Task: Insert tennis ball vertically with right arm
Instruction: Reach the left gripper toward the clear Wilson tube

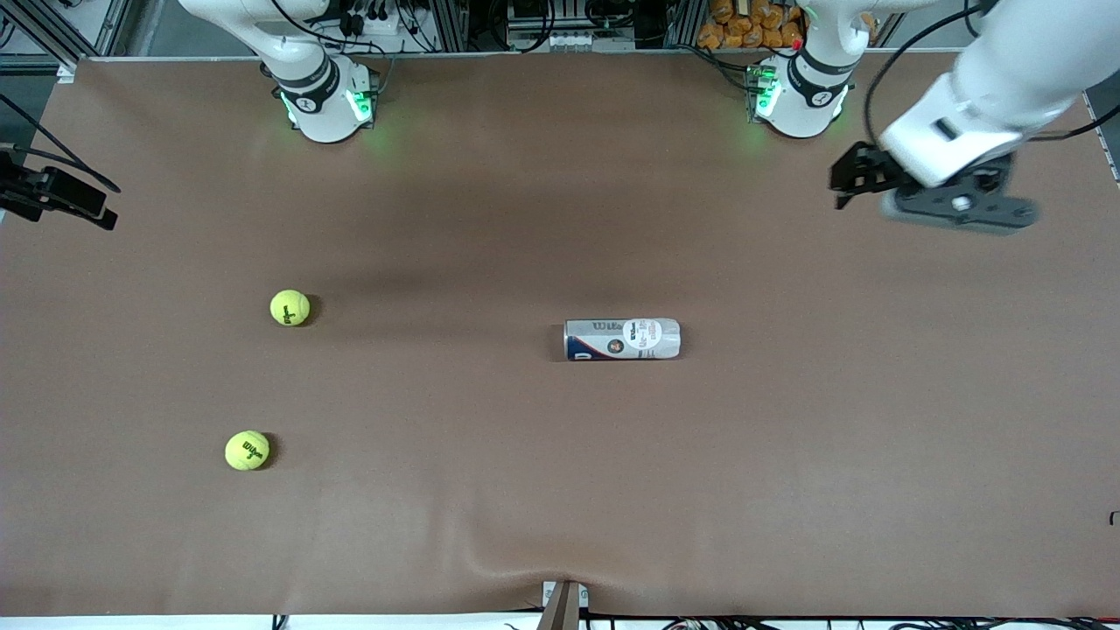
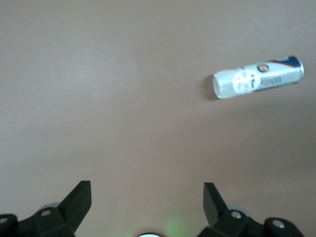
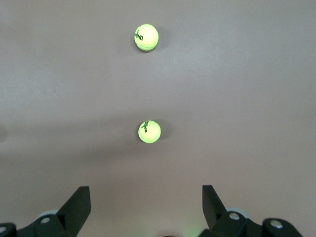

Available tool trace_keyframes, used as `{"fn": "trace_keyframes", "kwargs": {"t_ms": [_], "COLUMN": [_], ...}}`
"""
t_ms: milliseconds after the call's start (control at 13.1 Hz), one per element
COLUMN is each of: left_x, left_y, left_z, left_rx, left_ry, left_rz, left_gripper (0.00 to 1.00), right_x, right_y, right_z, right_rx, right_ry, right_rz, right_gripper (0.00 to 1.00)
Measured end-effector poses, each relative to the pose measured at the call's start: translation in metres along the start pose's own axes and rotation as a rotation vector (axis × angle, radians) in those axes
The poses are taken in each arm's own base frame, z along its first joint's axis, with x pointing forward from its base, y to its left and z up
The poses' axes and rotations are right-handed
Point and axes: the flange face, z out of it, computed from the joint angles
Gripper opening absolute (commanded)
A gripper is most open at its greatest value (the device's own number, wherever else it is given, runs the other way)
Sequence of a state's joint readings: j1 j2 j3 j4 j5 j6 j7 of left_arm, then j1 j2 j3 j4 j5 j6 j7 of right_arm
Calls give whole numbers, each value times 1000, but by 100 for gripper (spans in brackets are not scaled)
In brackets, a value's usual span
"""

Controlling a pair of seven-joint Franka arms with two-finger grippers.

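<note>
Two yellow-green tennis balls lie on the brown table toward the right arm's end: one (image 1: 290,308) (image 3: 149,132) farther from the front camera, the other (image 1: 248,451) (image 3: 146,37) nearer to it. A white and blue ball can (image 1: 622,339) (image 2: 257,78) lies on its side near the table's middle, its blue end pointing toward the right arm's end. My right gripper (image 3: 145,190) hangs open high over bare table, short of the balls, and is partly in the front view, at its left edge. My left gripper (image 1: 847,182) (image 2: 147,185) hangs open and empty over the left arm's end.
The two arm bases (image 1: 324,101) (image 1: 801,96) stand along the table's back edge. My black right gripper juts over the table edge at the right arm's end. A small bracket (image 1: 563,604) sits at the front edge.
</note>
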State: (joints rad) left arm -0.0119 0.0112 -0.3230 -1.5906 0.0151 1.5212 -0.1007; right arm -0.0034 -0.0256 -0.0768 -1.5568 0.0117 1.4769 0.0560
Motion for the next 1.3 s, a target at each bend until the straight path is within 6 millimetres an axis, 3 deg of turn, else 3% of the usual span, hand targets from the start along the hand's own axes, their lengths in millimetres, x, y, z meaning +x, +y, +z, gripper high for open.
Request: {"fn": "trace_keyframes", "kwargs": {"t_ms": [535,840,1069,1298], "left_x": [40,48,41,45], "left_y": [104,138,172,183], "left_z": [80,118,132,155], "left_rx": [85,88,109,174], "left_ry": [-110,-171,-193,-223], "left_rz": [255,400,579,635], "left_gripper": [100,100,100,100], "right_x": [-2,-2,-3,-3], "right_y": [-1,-5,-8,-8], "right_z": [0,1,1,1], "right_rx": [-1,-2,-2,-2], "right_ry": [-12,-16,-19,-19], "right_rz": [-1,-10,-14,-14], "right_gripper": [100,100,100,100]}}
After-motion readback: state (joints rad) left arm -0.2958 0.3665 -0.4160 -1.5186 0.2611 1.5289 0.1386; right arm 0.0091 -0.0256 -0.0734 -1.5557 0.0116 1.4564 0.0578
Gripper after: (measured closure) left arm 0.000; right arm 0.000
